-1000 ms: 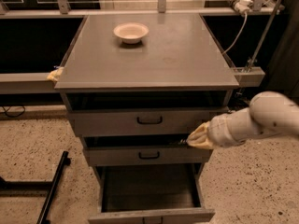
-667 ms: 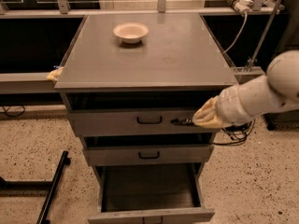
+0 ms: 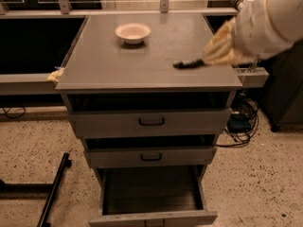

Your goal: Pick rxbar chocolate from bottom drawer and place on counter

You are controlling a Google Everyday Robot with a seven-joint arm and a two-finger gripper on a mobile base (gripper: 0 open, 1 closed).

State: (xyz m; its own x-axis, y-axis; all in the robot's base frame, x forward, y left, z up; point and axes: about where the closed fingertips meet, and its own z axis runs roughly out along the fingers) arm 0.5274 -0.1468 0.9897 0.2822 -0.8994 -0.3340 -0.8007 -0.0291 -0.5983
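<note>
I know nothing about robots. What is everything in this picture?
Flat grey counter: one, grey, top of cabinet.
Small round cream bowl: one, cream, counter's back.
Small flat black snack bar: one, black, at pincer's tip, counter's right side.
Shallow grey drawers with black handles: two, grey, under counter.
Deep grey bottom drawer: one, grey, lowest, pulled open.
Black cables: several, black, floor right.
White robot arm: one, white, upper right.
Pincer: one, yellowish cover, over counter's right side.
</note>
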